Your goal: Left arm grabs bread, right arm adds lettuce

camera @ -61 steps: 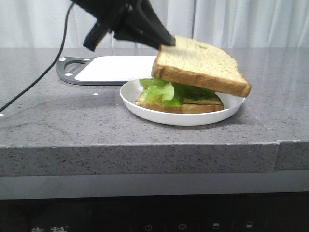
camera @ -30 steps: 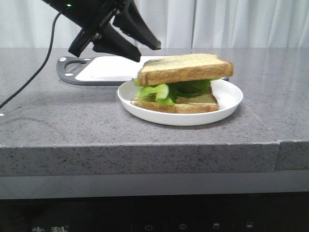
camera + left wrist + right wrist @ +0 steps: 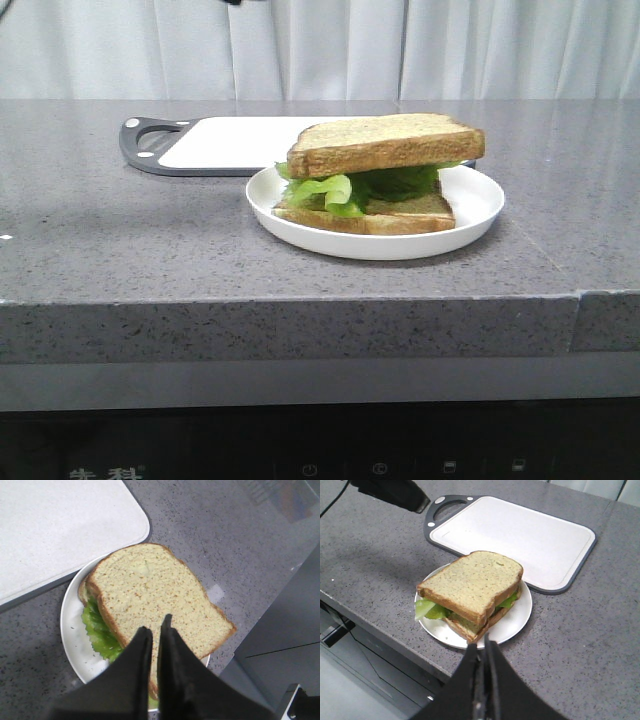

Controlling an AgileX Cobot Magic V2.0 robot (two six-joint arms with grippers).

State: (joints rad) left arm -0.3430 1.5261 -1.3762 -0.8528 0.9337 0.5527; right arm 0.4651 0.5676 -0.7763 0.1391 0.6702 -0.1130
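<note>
The thick bread slice point(image 3: 385, 143) lies on top of the green lettuce point(image 3: 330, 188), which rests on a thinner slice point(image 3: 400, 215) in a white plate point(image 3: 470, 215). In the left wrist view my left gripper point(image 3: 156, 621) hangs above the bread point(image 3: 150, 590), apart from it, fingers nearly together and empty. Lettuce point(image 3: 97, 630) sticks out beside the bread over the plate point(image 3: 72, 630). In the right wrist view my right gripper point(image 3: 481, 642) is shut and empty, high above the table's front edge, short of the bread point(image 3: 470, 582), lettuce point(image 3: 432, 611) and plate point(image 3: 517, 617). Only the left gripper's tips show in the front view, at the top edge.
A white cutting board with a dark grey rim point(image 3: 230, 142) lies behind the plate; it also shows in the left wrist view point(image 3: 60, 525) and the right wrist view point(image 3: 520, 535). The left arm point(image 3: 395, 492) hovers above the table's left side. The counter's front edge point(image 3: 300, 300) is near the plate.
The left gripper let go of the bread onto the lettuce, then rose up and almost out of the front view. The bread has settled flat on the sandwich.
</note>
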